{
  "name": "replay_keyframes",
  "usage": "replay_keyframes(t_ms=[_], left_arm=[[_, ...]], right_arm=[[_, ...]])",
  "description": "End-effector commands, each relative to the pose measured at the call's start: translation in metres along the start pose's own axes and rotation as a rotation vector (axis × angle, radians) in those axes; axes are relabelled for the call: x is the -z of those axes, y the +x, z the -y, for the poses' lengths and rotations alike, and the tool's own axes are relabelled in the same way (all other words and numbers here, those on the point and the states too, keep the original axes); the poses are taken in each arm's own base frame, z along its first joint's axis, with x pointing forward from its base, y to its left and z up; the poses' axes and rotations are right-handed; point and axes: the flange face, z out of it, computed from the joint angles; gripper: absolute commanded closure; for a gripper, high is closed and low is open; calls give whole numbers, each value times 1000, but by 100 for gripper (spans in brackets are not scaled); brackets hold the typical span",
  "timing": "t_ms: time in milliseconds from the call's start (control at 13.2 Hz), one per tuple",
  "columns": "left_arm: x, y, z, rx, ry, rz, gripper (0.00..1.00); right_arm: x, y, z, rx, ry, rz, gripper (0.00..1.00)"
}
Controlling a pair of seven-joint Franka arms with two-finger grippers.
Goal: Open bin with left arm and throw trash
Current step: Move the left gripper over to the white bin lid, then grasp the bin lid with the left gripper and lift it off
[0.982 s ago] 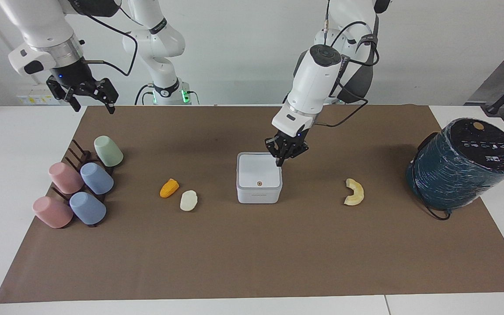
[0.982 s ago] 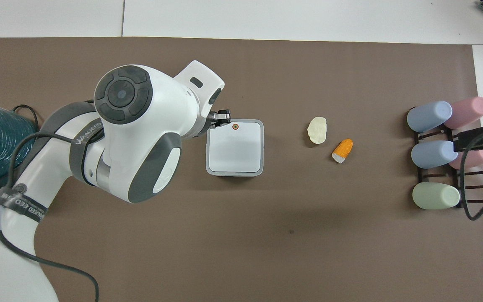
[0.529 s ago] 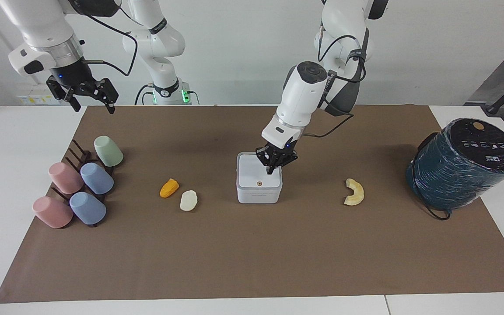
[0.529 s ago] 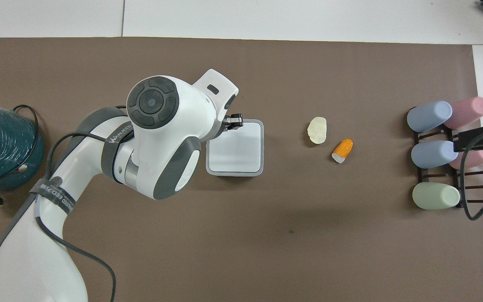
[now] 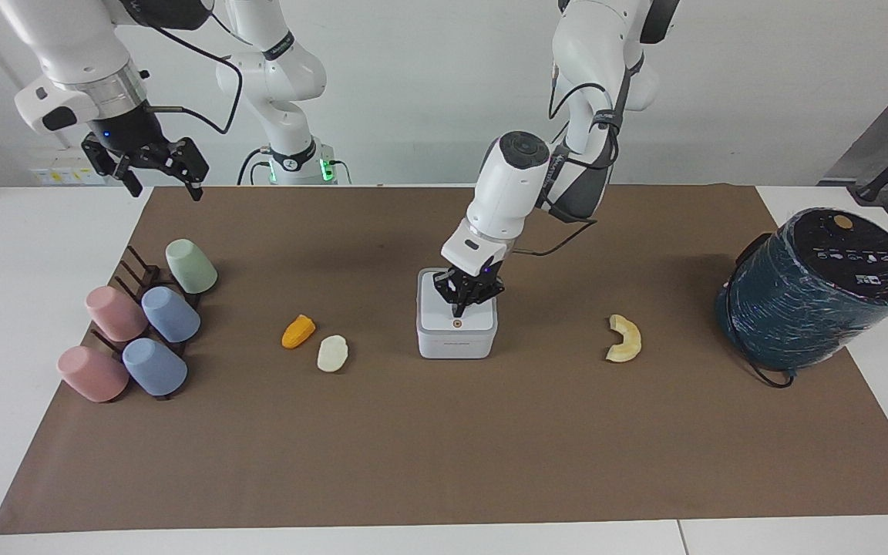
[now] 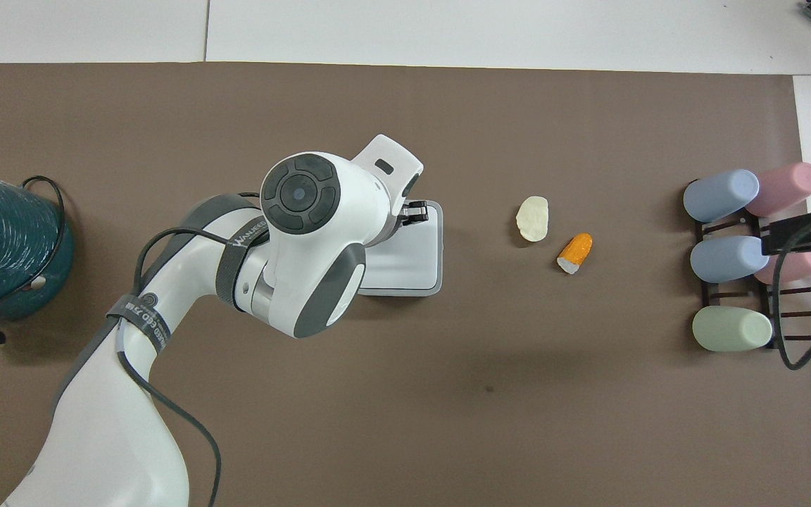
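Observation:
The white square bin (image 5: 456, 333) stands mid-mat with its lid closed; the orange button (image 5: 457, 324) is on the lid's edge farther from the robots. My left gripper (image 5: 459, 308) is shut, pointing down over the lid, its tip just above the button. In the overhead view the arm covers part of the bin (image 6: 416, 264) and the button. The orange chunk (image 5: 298, 331) (image 6: 575, 252) and the cream oval piece (image 5: 332, 353) (image 6: 533, 218) lie beside the bin toward the right arm's end. The yellowish peel (image 5: 624, 338) lies toward the left arm's end. My right gripper (image 5: 159, 173) waits open, raised above the mat's corner.
A big dark teal wrapped cylinder (image 5: 818, 289) (image 6: 4, 246) stands at the left arm's end of the mat. Several pastel cups on a dark rack (image 5: 143, 324) (image 6: 733, 257) lie at the right arm's end. The brown mat (image 5: 444, 447) covers the table.
My left gripper has moved across the bin's lid toward the button and come lower. The bin, the scraps and the right arm have not moved.

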Motion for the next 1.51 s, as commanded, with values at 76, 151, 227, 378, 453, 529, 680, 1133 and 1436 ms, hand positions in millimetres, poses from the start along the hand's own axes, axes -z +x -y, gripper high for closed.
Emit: replay_keyframes(t_ms=[76, 151, 227, 378, 453, 529, 680, 1133, 1436], left_arm=[[-16, -5, -3, 13, -5, -6, 100], [-21, -6, -2, 12, 0, -4, 100], [-28, -12, -2, 5, 6, 3, 100], [-31, -15, -2, 2, 11, 9, 100], [-30, -15, -2, 2, 14, 9, 100], [-28, -13, -1, 3, 18, 13, 100], [-10, -5, -6, 4, 24, 25, 100], [69, 22, 6, 8, 106, 76, 100], [111, 24, 33, 41, 166, 150, 100]], right_arm=[[1, -4, 0, 25, 1, 9, 0], [1, -4, 0, 25, 1, 9, 0], [1, -4, 0, 25, 1, 9, 0], [1, -4, -1, 25, 0, 9, 0], [1, -4, 0, 25, 1, 9, 0], [1, -4, 0, 25, 1, 9, 0], [1, -4, 0, 25, 1, 9, 0], [1, -4, -1, 25, 0, 9, 0], [1, -4, -1, 25, 0, 9, 0]])
